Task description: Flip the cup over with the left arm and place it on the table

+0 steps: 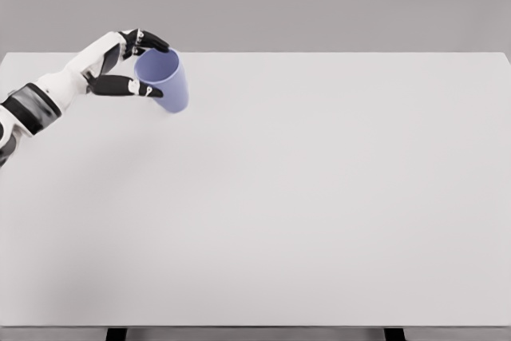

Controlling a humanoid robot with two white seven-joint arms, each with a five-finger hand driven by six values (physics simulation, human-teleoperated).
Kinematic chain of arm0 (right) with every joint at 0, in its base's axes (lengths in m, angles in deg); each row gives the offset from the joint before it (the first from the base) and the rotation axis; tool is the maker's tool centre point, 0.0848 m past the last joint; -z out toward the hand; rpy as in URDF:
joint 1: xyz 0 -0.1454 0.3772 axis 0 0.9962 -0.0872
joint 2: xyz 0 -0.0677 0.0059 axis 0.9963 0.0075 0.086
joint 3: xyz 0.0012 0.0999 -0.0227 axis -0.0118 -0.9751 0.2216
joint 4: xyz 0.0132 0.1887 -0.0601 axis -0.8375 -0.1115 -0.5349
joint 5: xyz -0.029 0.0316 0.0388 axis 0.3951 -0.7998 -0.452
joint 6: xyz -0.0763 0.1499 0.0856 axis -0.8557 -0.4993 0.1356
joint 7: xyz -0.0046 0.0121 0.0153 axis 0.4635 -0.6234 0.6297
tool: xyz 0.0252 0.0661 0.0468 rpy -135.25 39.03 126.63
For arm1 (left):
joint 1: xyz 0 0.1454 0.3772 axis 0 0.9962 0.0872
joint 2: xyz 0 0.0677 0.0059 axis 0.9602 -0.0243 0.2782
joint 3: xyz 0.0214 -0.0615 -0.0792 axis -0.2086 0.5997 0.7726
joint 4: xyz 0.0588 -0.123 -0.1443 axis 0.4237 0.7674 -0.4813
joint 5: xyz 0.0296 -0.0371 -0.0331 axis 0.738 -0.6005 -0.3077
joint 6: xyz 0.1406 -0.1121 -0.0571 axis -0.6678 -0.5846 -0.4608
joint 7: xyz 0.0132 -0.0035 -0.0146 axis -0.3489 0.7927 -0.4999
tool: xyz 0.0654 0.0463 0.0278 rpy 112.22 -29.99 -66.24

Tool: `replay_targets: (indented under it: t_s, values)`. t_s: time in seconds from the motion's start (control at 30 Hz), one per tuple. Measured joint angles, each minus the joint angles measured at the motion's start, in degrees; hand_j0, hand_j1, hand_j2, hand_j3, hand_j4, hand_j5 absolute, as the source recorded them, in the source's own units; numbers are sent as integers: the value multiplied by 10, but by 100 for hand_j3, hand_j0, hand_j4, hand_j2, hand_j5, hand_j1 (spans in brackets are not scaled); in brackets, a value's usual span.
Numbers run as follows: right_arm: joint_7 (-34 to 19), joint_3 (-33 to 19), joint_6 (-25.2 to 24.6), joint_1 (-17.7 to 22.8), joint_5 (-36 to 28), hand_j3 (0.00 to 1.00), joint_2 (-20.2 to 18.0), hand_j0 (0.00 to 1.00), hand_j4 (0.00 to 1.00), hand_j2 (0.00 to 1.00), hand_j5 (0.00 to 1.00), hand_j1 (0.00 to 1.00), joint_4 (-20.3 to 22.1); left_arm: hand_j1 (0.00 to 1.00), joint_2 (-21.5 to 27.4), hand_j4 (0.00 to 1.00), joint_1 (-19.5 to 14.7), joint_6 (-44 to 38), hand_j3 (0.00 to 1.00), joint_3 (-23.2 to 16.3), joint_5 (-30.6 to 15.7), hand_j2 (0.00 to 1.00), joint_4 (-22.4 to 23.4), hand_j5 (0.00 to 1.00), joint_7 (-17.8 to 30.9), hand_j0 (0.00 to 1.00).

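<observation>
Upper left of frame: left hand (120, 65) reaches in from the left edge, dark fingers (152, 40) curled around the rim of the blue cup (168, 79). Cup tilted, mouth toward upper left, base at the table. White table (319, 197) spans the frame, plain grey wall (319, 1) behind it.

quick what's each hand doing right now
Left hand: shut on the cup.
Right hand: not in view.
</observation>
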Motion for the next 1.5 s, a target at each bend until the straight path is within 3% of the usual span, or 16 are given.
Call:
replay_targets:
  t_s: [0.6,0.63,0.73,0.8,1.23,1.37,1.5]
  values:
    - [0,0,0,0,0,100,0,100,100,100,100,100,0,61,-7,61,29,-57,61,-4,39,61,12,61,-5,61]
    - [0,0,0,0,0,100,0,100,100,100,100,100,0,63,-8,63,29,-57,63,-3,40,63,12,63,-5,63]
    - [0,0,0,1,0,100,0,100,100,100,100,100,0,90,-7,90,30,-57,90,-2,42,90,11,90,-5,90]
    - [0,0,0,1,0,100,0,100,100,100,100,100,0,97,-7,97,30,-57,97,-1,42,97,11,97,-5,97]
    - [0,0,0,1,0,100,0,100,100,100,100,100,0,100,-2,100,37,-54,100,1,42,100,9,100,-5,100]
    - [0,0,0,0,0,100,0,100,100,100,100,100,0,100,34,100,40,-33,100,6,41,100,-32,100,-1,100]
    - [0,0,0,1,0,100,0,100,100,100,100,100,0,100,84,100,89,32,100,38,38,100,-92,100,34,100]
